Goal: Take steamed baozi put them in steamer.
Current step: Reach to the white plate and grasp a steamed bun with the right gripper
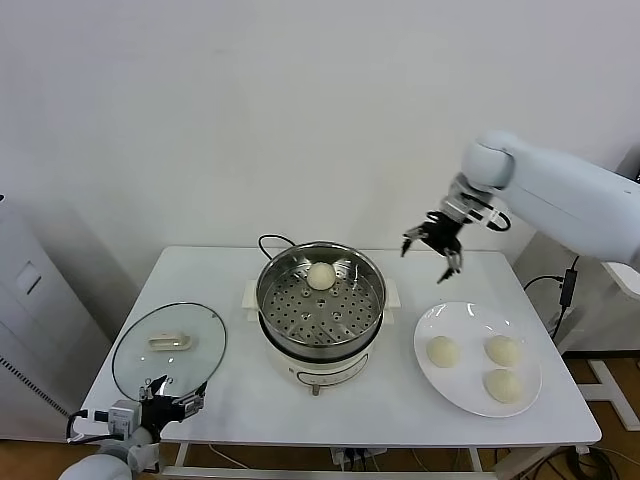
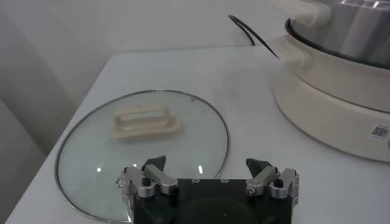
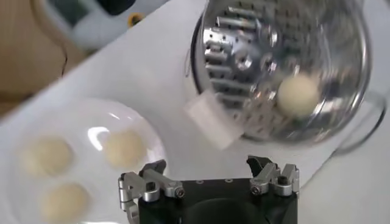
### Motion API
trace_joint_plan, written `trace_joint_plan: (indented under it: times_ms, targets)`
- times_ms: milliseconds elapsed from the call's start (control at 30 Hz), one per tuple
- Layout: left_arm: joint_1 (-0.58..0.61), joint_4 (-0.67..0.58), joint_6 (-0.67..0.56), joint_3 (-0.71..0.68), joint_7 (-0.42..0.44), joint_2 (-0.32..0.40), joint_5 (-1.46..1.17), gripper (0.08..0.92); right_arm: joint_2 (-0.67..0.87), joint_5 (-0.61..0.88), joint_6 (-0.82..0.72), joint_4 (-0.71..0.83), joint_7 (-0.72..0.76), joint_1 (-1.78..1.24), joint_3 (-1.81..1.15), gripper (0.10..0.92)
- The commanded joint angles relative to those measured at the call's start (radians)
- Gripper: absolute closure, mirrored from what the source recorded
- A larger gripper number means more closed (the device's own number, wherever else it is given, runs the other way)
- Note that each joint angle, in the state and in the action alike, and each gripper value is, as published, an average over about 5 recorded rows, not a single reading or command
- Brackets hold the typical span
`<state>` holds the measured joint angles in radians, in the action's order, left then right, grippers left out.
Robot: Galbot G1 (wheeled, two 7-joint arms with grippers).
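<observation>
Baozi: one (image 1: 320, 276) sat in the steamer (image 1: 320, 300), three on the plate (image 1: 455, 385). Our right gripper (image 1: 432, 240) (fingers spread, empty) hovered between; an off-centre pinch could squash one, we judged.

Four smooth, round, cream-white dough buns are in sight. One bun (image 1: 320, 276) sits on the far side of the single round shiny stainless-steel steamer pot (image 1: 368, 300) at the table's centre. Three lie on the one flat white round plate (image 1: 470, 395) to the right: one to the left (image 1: 443, 351), one to the far right (image 1: 503, 350), one nearest (image 1: 504, 385). One round glass lid with a white handle (image 1: 168, 350) lies to the left. There is one white table (image 1: 240, 400).
</observation>
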<state>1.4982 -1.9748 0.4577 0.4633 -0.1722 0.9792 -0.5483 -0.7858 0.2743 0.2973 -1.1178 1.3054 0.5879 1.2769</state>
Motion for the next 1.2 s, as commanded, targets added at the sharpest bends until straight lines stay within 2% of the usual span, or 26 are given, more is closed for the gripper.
trace_joint_plan:
  times_ms: [33,433,900,1200]
  targets:
    - [-0.003,0.001,0.004,-0.001,-0.001,0.005,0.005,0.177,0.14,0.095,-0.274,-0.05,-0.011,-0.069,0.053,0.203]
    - [-0.012,-0.002,0.013,-0.005,-0.007,0.016,0.015,0.177,0.152,0.015,-0.31,-0.033,-0.077,-0.316,-0.103,0.203]
    - [-0.017,-0.005,0.022,-0.009,-0.011,0.029,0.024,0.177,0.02,-0.113,-0.303,0.113,-0.132,-0.458,-0.232,0.203]
    - [-0.019,0.002,0.019,-0.013,-0.009,0.021,0.018,0.177,-0.025,-0.139,-0.302,0.143,-0.149,-0.479,-0.24,0.215]
